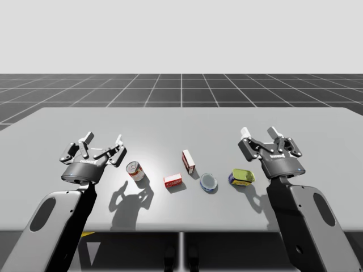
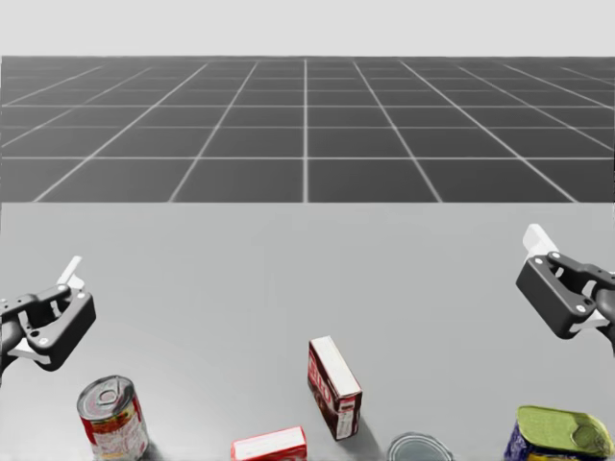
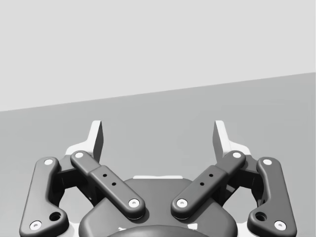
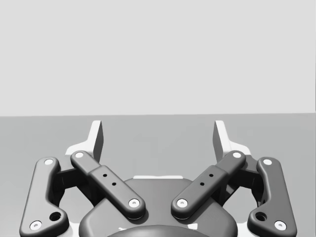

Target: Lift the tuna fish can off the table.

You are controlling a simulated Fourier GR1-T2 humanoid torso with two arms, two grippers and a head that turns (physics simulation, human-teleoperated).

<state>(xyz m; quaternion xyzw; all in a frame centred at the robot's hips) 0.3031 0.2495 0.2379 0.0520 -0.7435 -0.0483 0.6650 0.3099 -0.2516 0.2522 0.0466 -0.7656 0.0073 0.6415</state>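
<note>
My left gripper [image 3: 158,136] has its fingers [image 3: 96,138] spread wide, touching nothing. My right gripper [image 4: 158,136] stands equally wide apart and bare. Both arms come in from the near edge of the tabletop [image 1: 181,122], and both grippers hover above it, pointing away from me. In the high view the tuna fish can [image 1: 209,182] sits flat on the tabletop at about 8 o'clock of my right gripper, well apart from it. A small red box [image 1: 172,181] lies at its 9 o'clock and a yellow-green can [image 1: 242,177] at its 3 o'clock.
</note>
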